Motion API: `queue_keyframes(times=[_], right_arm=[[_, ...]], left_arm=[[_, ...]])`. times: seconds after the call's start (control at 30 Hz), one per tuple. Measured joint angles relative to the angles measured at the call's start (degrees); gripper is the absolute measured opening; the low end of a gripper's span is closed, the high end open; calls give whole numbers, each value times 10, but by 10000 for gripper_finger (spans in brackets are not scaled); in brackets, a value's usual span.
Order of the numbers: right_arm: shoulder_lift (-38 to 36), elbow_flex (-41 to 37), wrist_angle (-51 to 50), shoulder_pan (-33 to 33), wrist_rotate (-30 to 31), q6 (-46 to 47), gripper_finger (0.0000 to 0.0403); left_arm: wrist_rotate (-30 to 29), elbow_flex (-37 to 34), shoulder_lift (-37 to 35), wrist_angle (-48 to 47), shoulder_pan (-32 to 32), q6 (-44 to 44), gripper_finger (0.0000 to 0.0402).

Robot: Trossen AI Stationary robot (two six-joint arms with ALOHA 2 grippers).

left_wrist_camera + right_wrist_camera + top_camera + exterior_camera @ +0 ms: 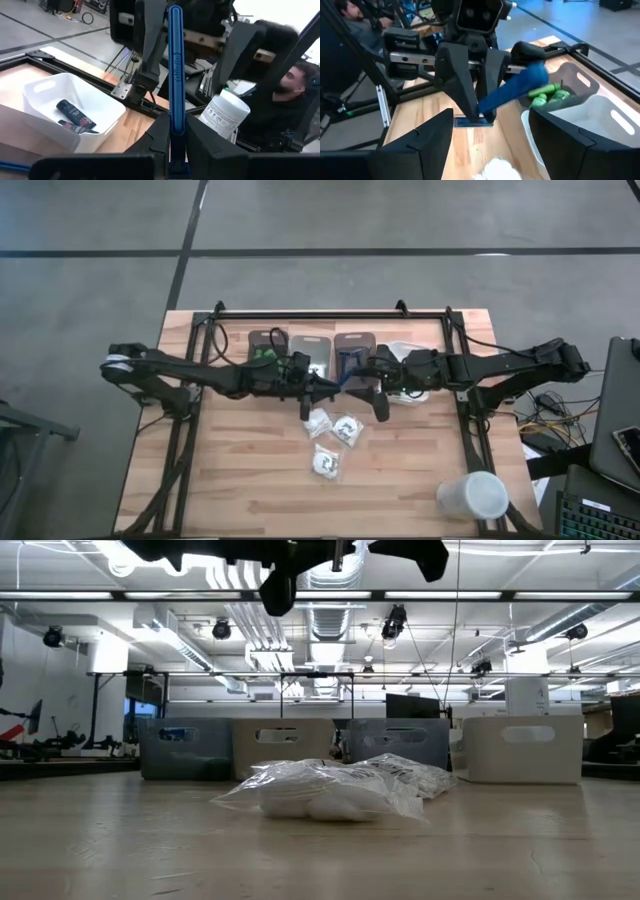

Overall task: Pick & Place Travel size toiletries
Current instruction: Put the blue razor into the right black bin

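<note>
Pale wooden desk (240, 480) on a dark frame, grey floor around it. Along the far edge, a row of four rectangular bins: grey bin (266, 345) with bright green mini bottles (547, 94), clear bin (311, 348), second grey bin (353, 346), white bin (75, 107) with small black tubes (72, 113). Near the desk's middle, three white clear-wrapped packets (334, 438), loosely grouped, well apart from both grippers in height as seen from table level. At the near right corner, large white tub standing upright.

Left gripper (175, 132), raised in front of the bins near the desk's centre, clamped on the handle of a dark blue disposable razor (175, 65), handle standing straight out between the fingers. Right gripper (490, 145) directly facing it, fingers spread wide on either side of the razor, not touching it. Beyond the desk, a seated person (287, 100).
</note>
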Motion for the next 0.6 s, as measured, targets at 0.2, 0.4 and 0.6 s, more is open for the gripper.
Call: queue_keyframes(times=[0.2, 0.4, 0.6], right_arm=[[0, 5, 0, 0, 0, 13, 240], [0, 3, -4, 0, -1, 30, 218], [0, 4, -4, 0, 2, 32, 203]], left_arm=[[11, 6, 35, 45, 0, 5, 39], [10, 12, 46, 71, 0, 21, 39], [10, 12, 46, 71, 0, 21, 39]])
